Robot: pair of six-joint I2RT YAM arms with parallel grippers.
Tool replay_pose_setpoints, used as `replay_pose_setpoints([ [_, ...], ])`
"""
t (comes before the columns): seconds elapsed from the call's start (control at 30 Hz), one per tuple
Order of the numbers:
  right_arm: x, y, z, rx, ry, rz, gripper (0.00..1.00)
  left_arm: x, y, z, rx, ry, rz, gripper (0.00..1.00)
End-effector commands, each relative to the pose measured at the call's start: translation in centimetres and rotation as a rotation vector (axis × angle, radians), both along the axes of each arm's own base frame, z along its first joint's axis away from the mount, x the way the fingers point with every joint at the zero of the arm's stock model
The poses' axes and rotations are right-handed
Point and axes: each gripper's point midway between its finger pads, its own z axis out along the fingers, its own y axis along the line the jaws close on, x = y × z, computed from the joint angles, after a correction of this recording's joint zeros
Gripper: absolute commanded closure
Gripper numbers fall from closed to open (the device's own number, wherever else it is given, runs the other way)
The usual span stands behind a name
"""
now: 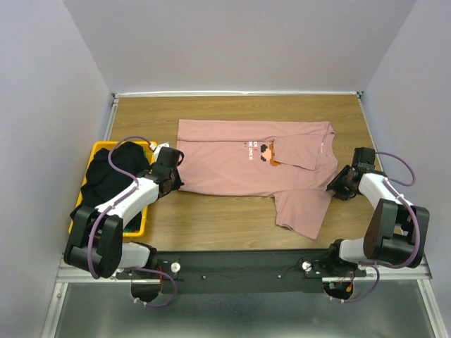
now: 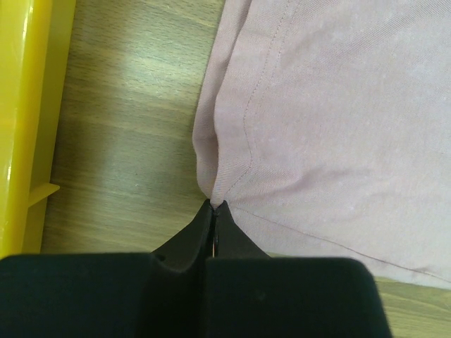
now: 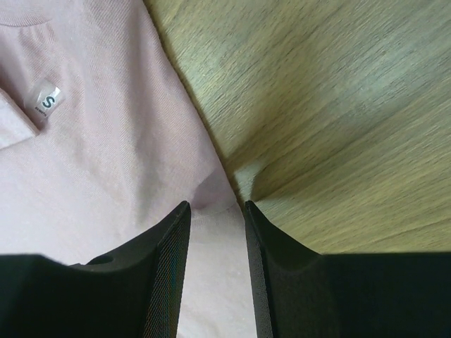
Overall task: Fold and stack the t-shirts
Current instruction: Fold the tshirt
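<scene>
Left gripper (image 2: 213, 208) clenches the left hem of the pink t-shirt (image 1: 225, 165); right gripper (image 3: 217, 208), jaws apart, seemingly straddles its shoulder edge: close before lifting.

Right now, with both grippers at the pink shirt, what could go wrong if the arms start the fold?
1. The left gripper pinches only a small tip of hem corner on the pink shirt; it might slip out on lifting.
2. The right gripper is open, straddling the shirt's edge; lifting before it shuts would likely drag the shirt crooked.
</scene>
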Motion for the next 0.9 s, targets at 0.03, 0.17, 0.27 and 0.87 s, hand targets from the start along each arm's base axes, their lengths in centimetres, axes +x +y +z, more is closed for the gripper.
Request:
replay_pose_setpoints([
  [0.03,-0.5,-0.1,-0.4,-0.002,0.017,-0.013,0.56,0.4,0.2,0.8,0.005,-0.036,0.002,1.00],
  [0.17,-0.6,-0.3,-0.9,-0.012,0.038,-0.011,0.57,0.4,0.2,0.8,0.006,-0.037,0.004,1.00],
  [0.27,-0.7,-0.5,-1.3,-0.020,0.048,-0.012,0.59,0.2,0.3,0.7,0.007,-0.033,0.006,1.00],
  [0.87,-1.1,-3.7,2.5,-0.188,-0.034,-0.125,0.99,0.3,1.4,2.1,0.018,-0.056,0.034,1.00],
])
